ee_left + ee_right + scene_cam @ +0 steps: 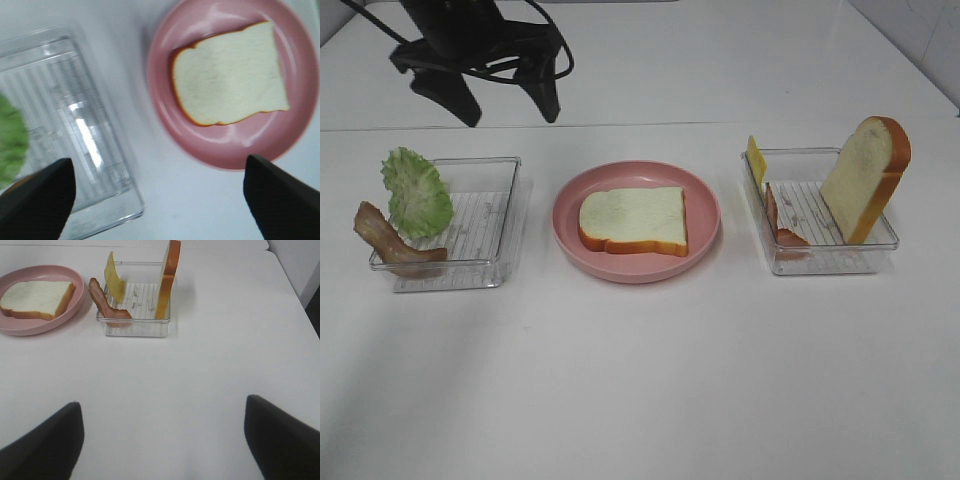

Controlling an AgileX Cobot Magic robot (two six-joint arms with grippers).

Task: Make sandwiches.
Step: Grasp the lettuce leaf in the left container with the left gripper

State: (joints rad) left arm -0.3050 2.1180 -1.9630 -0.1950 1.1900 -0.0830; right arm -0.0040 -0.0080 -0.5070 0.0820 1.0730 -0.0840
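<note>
Though cropped and blurred, lettuce (10, 135) lies in the tray (100, 150).

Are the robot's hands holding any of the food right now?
No. The left gripper and the right gripper are both open, with nothing between their fingers.

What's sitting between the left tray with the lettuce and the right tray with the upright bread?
A pink plate with one bread slice lying flat on it. The exterior high view shows this most plainly.

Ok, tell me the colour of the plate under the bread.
Pink plate, plain; shows best in the exterior high view.
</note>
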